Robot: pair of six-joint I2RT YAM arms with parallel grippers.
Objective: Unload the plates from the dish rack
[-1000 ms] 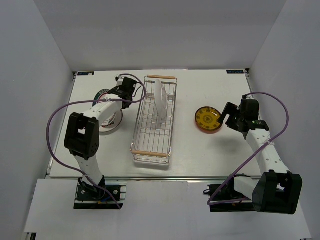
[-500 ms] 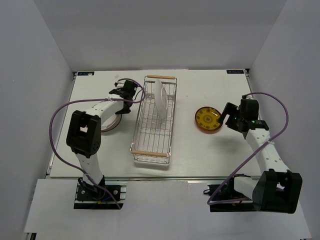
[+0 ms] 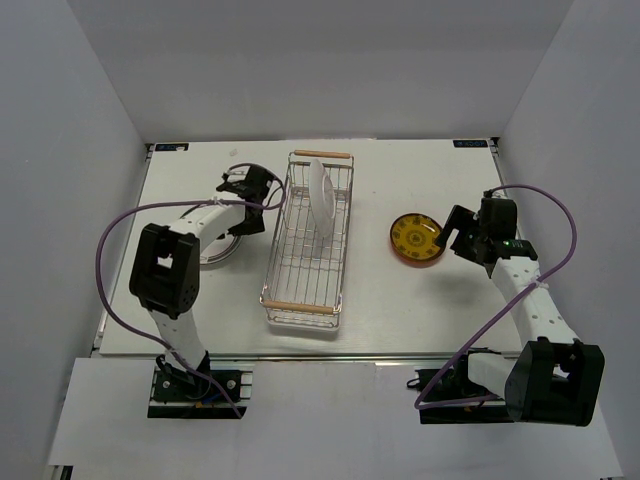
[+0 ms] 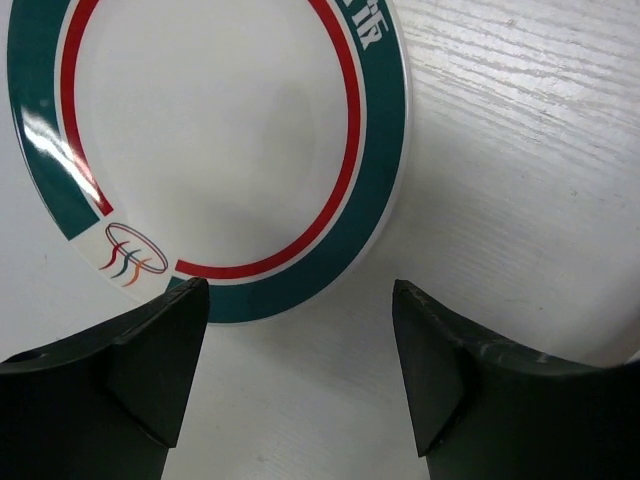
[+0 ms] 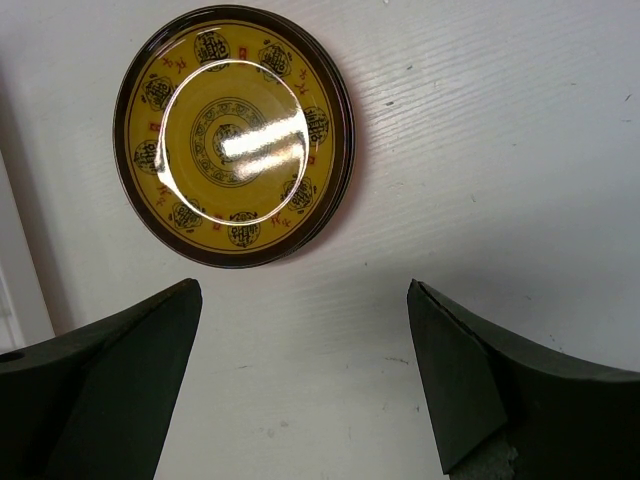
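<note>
White plate (image 4: pixel 220 130), teal rim, red ring, flat; left end effector (image 4: pixel 297 300) apart, right end effector (image 5: pixel 303 300) apart.

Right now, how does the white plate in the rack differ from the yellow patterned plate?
Pose: the white plate stands on edge in the dish rack; the yellow patterned plate lies flat on the table, right of the rack. Look: the white plate shows no pattern; the yellow one has a dark rim and motifs. Both are round.
</note>
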